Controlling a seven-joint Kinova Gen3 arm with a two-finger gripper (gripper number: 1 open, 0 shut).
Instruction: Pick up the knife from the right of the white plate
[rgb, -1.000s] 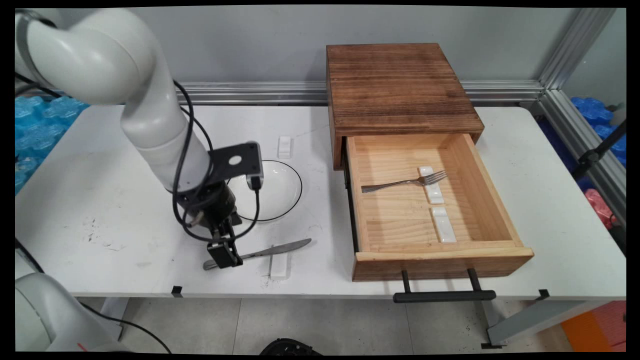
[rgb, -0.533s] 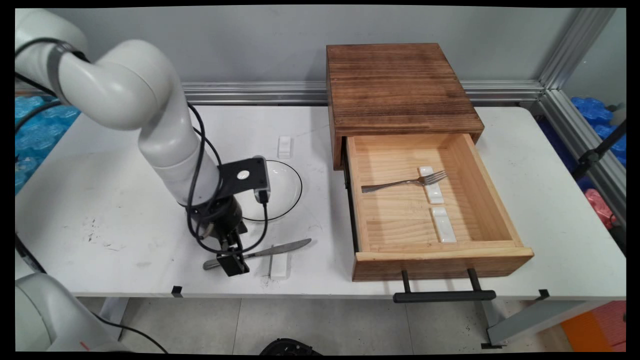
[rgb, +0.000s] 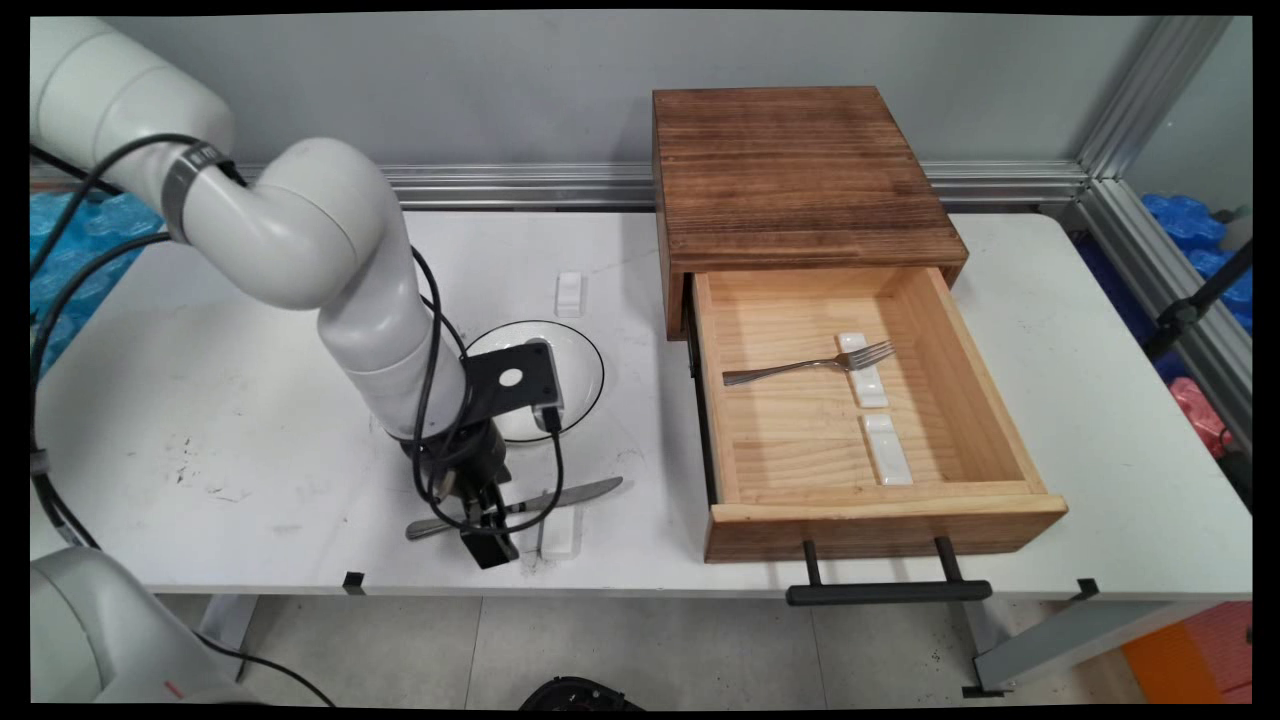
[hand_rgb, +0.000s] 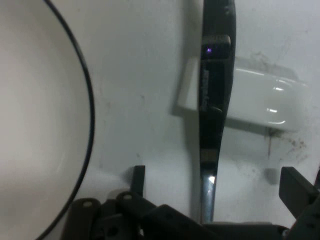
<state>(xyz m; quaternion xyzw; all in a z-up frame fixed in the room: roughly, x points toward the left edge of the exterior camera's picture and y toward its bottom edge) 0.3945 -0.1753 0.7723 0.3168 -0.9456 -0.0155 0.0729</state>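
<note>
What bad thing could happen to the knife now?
The knife lies propped across a small white rest, so a nudge from the gripper could tip it off or spin it. The open fingers straddle its handle close to the rest, so closing might bump the rest too. The black-rimmed plate sits close behind, and the arm could knock it.

The arm is covering the near-left part of the black-rimmed plate (rgb: 575, 385) in the main view, and the tool (rgb: 488, 528) is hiding the middle of the knife (rgb: 580, 491). In the hand view the plate (hand_rgb: 35, 125) is running off the left edge, the knife (hand_rgb: 215, 100) is passing out at the top, and its lower end is disappearing behind the tool's linkage.
</note>
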